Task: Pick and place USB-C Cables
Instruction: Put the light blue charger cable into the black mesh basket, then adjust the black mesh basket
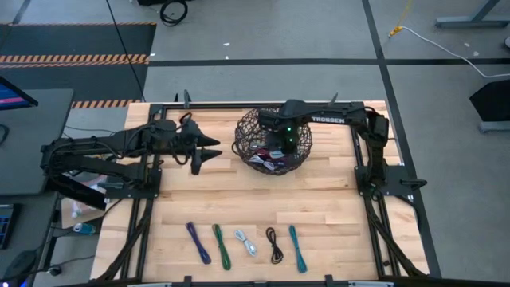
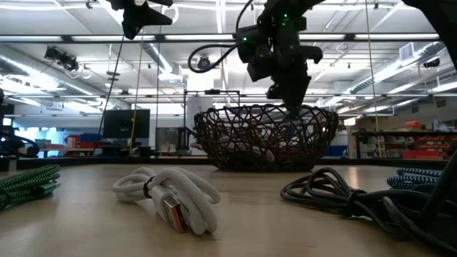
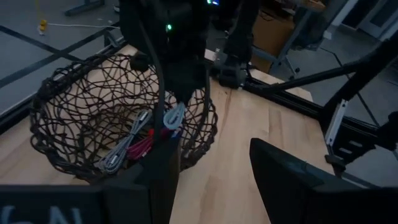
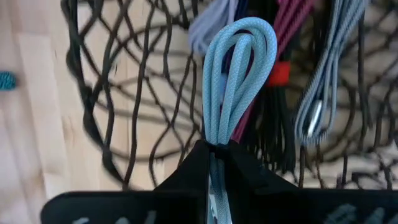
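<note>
A dark wire basket (image 1: 253,131) stands at the table's far middle and holds magenta, black and silvery cables (image 4: 311,93). My right gripper (image 4: 214,149) hangs over the basket, shut on a light blue cable bundle (image 4: 239,68), which also shows in the left wrist view (image 3: 174,116). Purple (image 1: 198,241), green (image 1: 221,243), white (image 1: 245,241), black (image 1: 275,244) and teal (image 1: 296,247) cables lie flat in a row near the table's near edge. My left gripper (image 1: 213,151) waits open, raised to the left of the basket. My right gripper pinches the light blue cable bundle between its two fingers, near one end (image 4: 217,134). The fingers come from above, pointing down into the basket, and lie along the bundle. The folded loop (image 4: 249,37) sticks out below the fingertips, hanging above the cables on the basket's bottom.
The basket's rim (image 2: 264,111) rises around my right gripper (image 2: 293,100). In the low view the white cable (image 2: 171,196) and black cable (image 2: 343,196) lie close in front. Bare wood stretches between the basket and the row of cables.
</note>
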You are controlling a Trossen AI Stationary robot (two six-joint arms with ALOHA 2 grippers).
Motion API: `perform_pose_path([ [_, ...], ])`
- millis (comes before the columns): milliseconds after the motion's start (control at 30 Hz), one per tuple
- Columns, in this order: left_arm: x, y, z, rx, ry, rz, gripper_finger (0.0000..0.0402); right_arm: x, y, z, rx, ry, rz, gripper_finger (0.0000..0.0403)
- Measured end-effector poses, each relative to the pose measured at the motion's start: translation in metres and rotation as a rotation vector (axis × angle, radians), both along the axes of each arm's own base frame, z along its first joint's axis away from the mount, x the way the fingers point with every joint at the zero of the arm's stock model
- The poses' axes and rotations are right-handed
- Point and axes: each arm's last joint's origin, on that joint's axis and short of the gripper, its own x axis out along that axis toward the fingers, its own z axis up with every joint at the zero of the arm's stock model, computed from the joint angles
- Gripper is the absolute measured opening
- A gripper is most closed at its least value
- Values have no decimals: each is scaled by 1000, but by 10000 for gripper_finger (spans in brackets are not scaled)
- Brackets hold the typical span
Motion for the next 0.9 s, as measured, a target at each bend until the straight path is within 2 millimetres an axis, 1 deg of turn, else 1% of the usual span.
perform_pose_path([
  [267, -1, 0, -2, -46, 13, 27, 201, 8, -6, -3, -24, -98, 8, 29],
  [467, -1, 0, -3, -47, 27, 27, 201, 7, -12, -3, -24, -96, -54, 33],
  [500, -1, 0, -3, -47, 27, 27, 201, 7, -12, -3, -23, -93, -69, 44],
  [567, -1, 0, -3, -46, 27, 27, 201, 7, -12, -3, -30, -88, -96, 78],
  [667, -1, 0, -3, -46, 27, 27, 201, 7, -13, -3, -69, -76, -103, 130],
  [733, -1, 0, -3, -46, 27, 26, 201, 7, -12, -3, -80, -73, -102, 156],
  [800, -1, 0, -3, -46, 27, 27, 201, 8, -10, -3, -79, -74, -99, 173],
  [900, -1, 0, -3, -46, 27, 26, 201, 9, -8, -3, -79, -82, -112, 186],
])
